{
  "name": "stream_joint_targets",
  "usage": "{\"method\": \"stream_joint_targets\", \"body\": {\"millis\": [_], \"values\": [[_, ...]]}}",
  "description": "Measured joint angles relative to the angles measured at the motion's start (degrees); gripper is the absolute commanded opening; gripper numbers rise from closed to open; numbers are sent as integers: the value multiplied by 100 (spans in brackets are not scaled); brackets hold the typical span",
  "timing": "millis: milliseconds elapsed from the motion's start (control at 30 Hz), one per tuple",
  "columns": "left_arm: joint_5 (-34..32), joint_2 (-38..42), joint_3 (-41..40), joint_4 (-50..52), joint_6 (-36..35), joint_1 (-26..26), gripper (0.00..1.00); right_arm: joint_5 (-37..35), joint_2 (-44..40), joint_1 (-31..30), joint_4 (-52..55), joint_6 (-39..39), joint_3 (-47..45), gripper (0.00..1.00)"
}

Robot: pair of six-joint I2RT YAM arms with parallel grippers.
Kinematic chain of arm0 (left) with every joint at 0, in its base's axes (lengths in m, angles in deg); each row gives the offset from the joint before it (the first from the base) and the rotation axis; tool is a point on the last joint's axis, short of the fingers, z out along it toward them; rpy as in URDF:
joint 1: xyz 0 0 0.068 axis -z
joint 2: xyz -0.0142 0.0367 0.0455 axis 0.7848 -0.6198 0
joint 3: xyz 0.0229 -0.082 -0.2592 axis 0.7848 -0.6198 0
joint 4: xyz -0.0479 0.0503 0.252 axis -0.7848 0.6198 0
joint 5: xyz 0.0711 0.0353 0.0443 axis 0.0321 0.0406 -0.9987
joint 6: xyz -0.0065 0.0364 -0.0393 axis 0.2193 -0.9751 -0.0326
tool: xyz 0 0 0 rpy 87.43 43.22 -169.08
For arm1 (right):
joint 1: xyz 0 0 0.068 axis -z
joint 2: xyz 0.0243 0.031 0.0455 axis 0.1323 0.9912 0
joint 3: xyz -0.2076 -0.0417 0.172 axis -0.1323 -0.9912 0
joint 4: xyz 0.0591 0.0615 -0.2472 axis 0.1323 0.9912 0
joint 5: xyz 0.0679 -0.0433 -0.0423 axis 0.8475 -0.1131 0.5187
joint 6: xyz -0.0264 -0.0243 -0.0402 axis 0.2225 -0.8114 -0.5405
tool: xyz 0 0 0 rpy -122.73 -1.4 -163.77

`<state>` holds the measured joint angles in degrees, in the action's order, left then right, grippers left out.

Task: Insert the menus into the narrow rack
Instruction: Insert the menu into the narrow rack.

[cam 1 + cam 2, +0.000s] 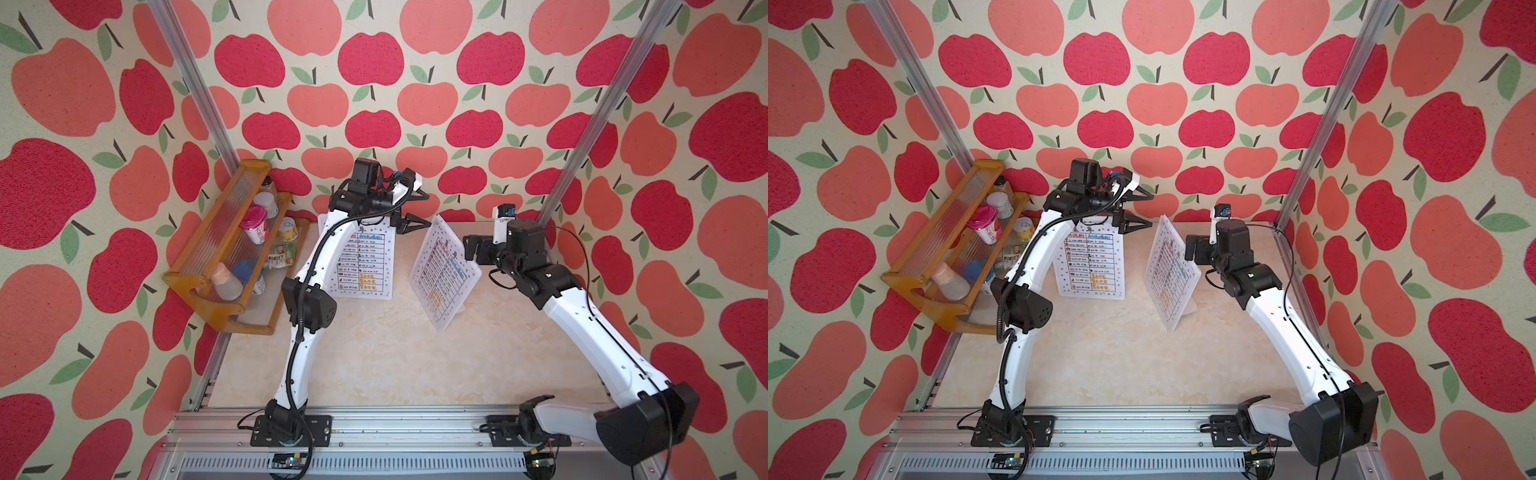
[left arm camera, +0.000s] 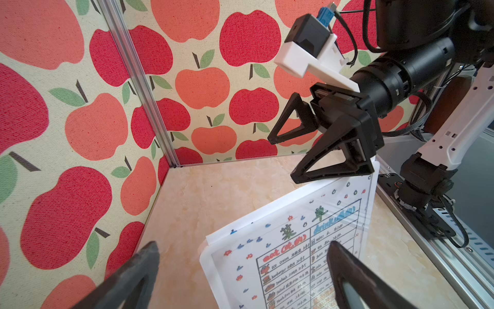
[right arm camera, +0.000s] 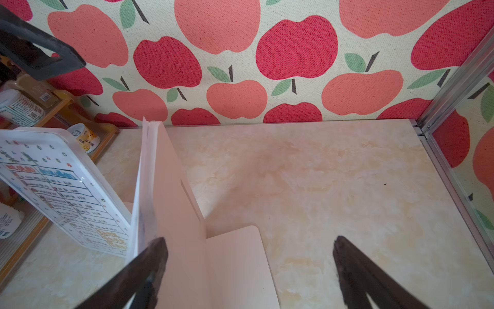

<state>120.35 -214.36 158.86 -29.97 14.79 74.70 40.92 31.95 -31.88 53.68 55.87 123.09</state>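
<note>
Both menus stand on their short edges at mid-table, long axes nearly vertical. The left menu (image 1: 365, 259) faces the near side. The right menu (image 1: 444, 272), in a white stand (image 3: 235, 267), faces left, with a bare strip of table (image 1: 374, 353) between them and open room nearer. The left gripper (image 1: 428, 211) and the right gripper (image 2: 282, 159) are spread wide and empty, both by the right menu.
</note>
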Motion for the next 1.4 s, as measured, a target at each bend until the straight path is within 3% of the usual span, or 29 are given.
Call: {"method": "stream_joint_targets", "body": {"millis": [400,700,1400], "values": [[0,96,-101,55,-22,0,99,-63,31,-9,109,-2,295,99],[0,319,-323,79,-136,-114,99,-70,815,-153,203,-2,1185,99],[0,483,-647,87,-269,-251,99,-273,1062,-262,461,-63,1314,99]]}}
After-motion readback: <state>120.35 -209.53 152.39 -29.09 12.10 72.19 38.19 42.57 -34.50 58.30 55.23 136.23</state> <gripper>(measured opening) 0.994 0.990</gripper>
